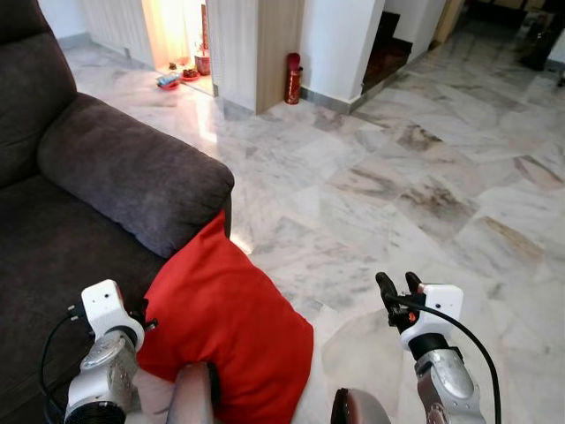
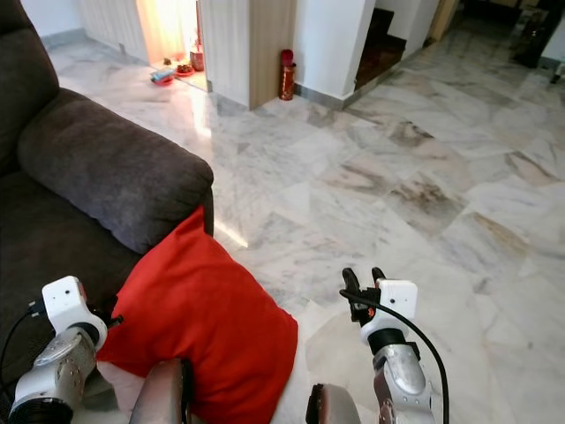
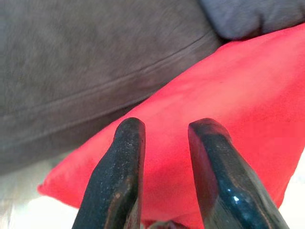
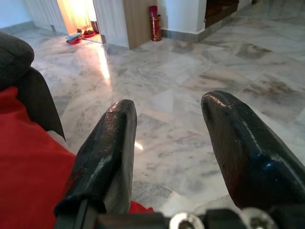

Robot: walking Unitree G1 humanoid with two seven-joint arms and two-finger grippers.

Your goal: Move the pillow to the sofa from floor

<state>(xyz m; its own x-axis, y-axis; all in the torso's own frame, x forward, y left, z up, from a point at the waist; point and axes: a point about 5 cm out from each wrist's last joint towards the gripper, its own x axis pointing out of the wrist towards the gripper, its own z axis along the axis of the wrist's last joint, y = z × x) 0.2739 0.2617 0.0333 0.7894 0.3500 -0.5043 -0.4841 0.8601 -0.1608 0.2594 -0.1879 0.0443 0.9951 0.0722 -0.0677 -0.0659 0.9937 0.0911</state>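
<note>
Left claw [image 3: 164, 143]: your wrist view shows its two black fingers [image 3: 119, 176] parted by a narrow gap, holding nothing, aimed at the red pillow [image 1: 225, 331] just ahead. From the head view you see that arm low at 7 o'clock, beside the pillow's edge nearest the sofa.

Right claw [image 1: 399, 284]: fingers spread wider, nothing between them. It sits at 5 o'clock over bare marble floor [image 1: 424, 185], apart from the pillow, pointing out into the room.

Pillow: on the floor, propped at a tilt against the front of the dark grey sofa [image 1: 53, 238], its upper corner touching the base of the sofa armrest [image 1: 132, 172]. You cannot tell whether the left claw touches it.

Background, 12 o'clock: a red cylindrical container [image 1: 292, 79] stands at the foot of a white wall corner.
</note>
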